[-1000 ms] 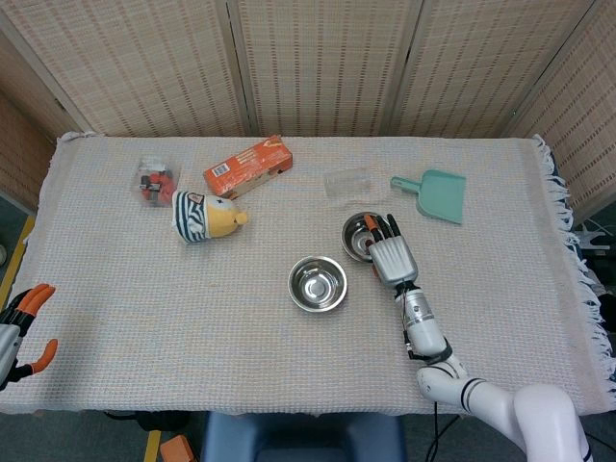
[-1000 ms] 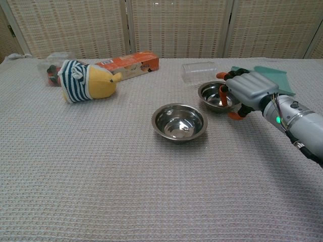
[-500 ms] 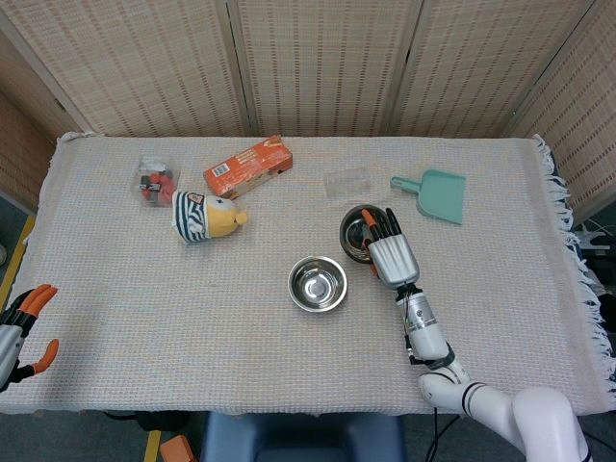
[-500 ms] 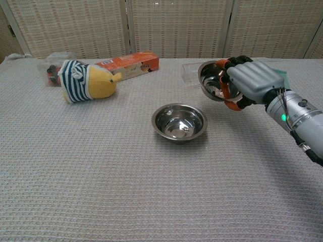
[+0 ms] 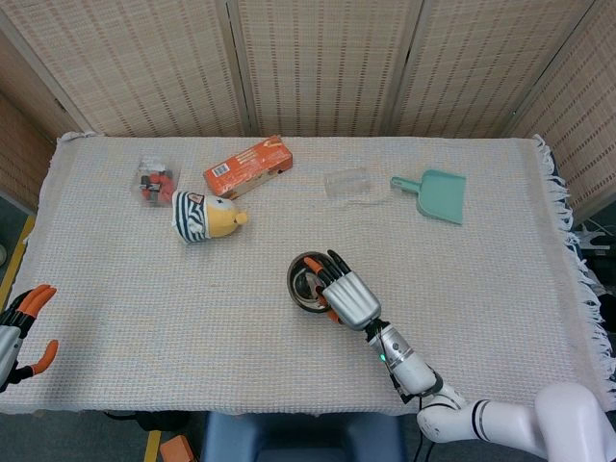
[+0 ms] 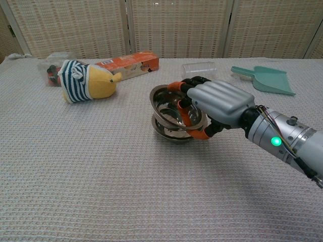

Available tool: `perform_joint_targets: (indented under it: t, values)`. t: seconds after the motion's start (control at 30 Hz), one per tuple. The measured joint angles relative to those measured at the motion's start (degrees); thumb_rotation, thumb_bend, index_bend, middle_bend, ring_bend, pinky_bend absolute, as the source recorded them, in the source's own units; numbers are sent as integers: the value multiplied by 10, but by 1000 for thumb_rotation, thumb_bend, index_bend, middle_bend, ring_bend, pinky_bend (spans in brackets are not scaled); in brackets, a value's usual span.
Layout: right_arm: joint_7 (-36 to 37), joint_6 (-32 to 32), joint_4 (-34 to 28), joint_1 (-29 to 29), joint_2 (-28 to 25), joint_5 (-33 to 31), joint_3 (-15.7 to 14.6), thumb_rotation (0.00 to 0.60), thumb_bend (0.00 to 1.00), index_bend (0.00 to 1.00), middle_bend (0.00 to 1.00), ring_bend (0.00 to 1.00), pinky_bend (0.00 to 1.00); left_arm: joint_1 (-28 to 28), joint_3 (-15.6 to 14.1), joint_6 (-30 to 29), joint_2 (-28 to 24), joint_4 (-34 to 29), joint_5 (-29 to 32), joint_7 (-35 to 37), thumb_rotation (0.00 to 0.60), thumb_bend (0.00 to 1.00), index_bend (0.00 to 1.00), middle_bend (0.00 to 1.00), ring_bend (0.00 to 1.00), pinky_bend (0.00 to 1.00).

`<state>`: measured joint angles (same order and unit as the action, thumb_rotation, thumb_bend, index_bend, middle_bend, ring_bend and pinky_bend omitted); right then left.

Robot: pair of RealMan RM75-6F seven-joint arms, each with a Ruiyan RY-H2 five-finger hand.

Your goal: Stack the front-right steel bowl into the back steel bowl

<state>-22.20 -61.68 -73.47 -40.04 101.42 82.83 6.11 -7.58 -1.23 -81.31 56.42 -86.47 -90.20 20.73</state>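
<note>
Bowl [image 6: 166,101] gripped by right hand [image 6: 217,103], largely hiding lower bowl [image 6: 171,132].

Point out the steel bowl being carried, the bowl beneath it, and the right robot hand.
carried steel bowl [image 6: 169,103], chest view, on its inner wall.
lower steel bowl [image 6: 169,133], chest view, on its outer side near the rim.
right robot hand [image 6: 219,103], chest view, on its back.
</note>
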Motion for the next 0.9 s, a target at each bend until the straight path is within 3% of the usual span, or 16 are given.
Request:
perform_joint_targets:
  t: [0.17, 0.23, 0.27, 0.33, 0.4, 0.47, 0.57, 0.73, 0.9]
  values:
    - [-38, 5, 3, 2, 3, -7, -5, 600, 509, 701, 61, 0, 0, 1, -1, -2, -1, 3, -2, 7, 600, 494, 0, 0, 0, 187]
    - [-53, 7, 1, 4, 2, -14, -5, 600, 510, 568, 56, 0, 0, 1, -1, -4, -1, 3, -4, 7, 600, 495, 0, 0, 0, 187]
    - [-64, 9, -2, 6, 0, -21, -5, 600, 508, 390, 36, 0, 0, 1, -1, -4, -1, 3, -5, 7, 600, 494, 0, 0, 0, 187]
    - [-80, 13, -12, 9, -5, -34, -4, 600, 474, 141, 9, 0, 0, 1, -2, -4, 0, 3, -5, 6, 600, 494, 0, 0, 0, 187]
    - [-96, 17, -30, 12, -15, -49, -3, 600, 404, 22, 0, 0, 0, 0, -2, -2, 0, 3, -5, 4, 600, 493, 0, 0, 0, 187]
    - [-102, 21, -52, 15, -27, -60, -1, 600, 294, 0, 0, 0, 0, 0, -2, -2, 1, 2, -6, 3, 600, 493, 0, 0, 0, 187]
    - [-99, 23, -82, 20, -50, -67, 0, 600, 205, 0, 0, 0, 0, 0, -2, -3, 1, 1, -7, 1, 600, 493, 0, 0, 0, 187]
    - [-80, 5, -120, 33, -83, -60, -1, 600, 181, 0, 0, 0, 0, 0, -2, -6, 1, 0, -8, 0, 600, 493, 0, 0, 0, 187]
    - [-76, -100, -154, 88, -115, -24, -20, 600, 152, 0, 0, 0, 0, 5, -1, -18, 2, 3, -9, -4, 600, 491, 0, 0, 0, 186]
